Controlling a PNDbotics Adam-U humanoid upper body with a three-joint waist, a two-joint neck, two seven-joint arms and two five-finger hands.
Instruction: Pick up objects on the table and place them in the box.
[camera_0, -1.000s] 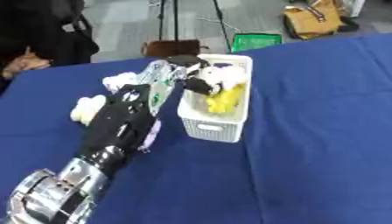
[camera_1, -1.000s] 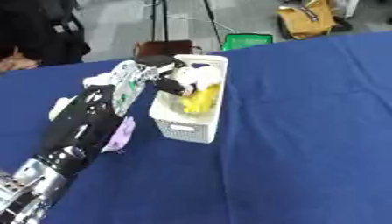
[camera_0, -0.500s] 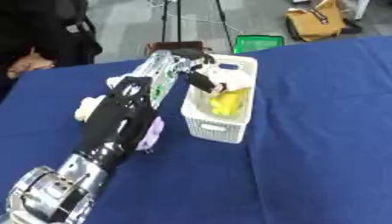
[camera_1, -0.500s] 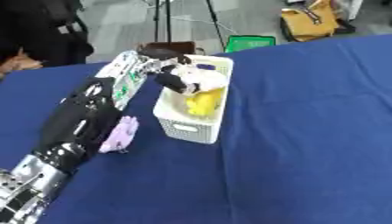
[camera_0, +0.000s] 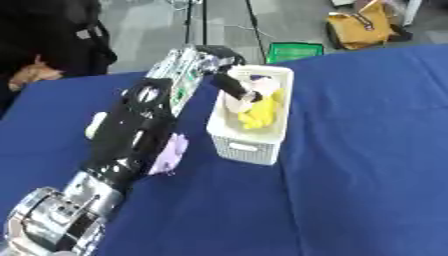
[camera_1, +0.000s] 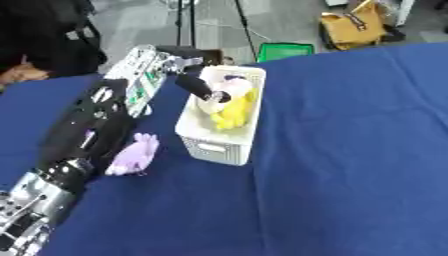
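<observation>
Over the white slatted plastic box (camera_0: 254, 125) near the far side of the blue-clothed bench (camera_0: 367, 150), the left robot hand (camera_0: 223, 75) reaches in from the box's left rim, its dark fingers (camera_1: 197, 86) angled down into the opening. At their tips sits a pale, cream-coloured soft object (camera_1: 220, 95), but whether the fingers clasp it or merely touch it cannot be told. Beneath it in the box lies a bright yellow, crumpled-looking soft item (camera_0: 261, 111), filling the middle of the interior. The box is a long rectangle with a handle slot in its near end wall, standing upright on the cloth.

Just left of the box, on the cloth and close against the black forearm (camera_0: 131, 135), lies a small lilac plush toy (camera_1: 134, 154), apart from the box wall. A small white object (camera_0: 94, 125) shows at the arm's far left side, mostly hidden.

To the right of the box and in front of it the blue cloth runs broad and bare to the picture's edges. The bench's far edge passes just behind the box.

Beyond it lies grey floor with a green crate (camera_0: 293, 51), a yellow-brown bag (camera_0: 359, 30) and thin black stand legs (camera_0: 254, 25).
</observation>
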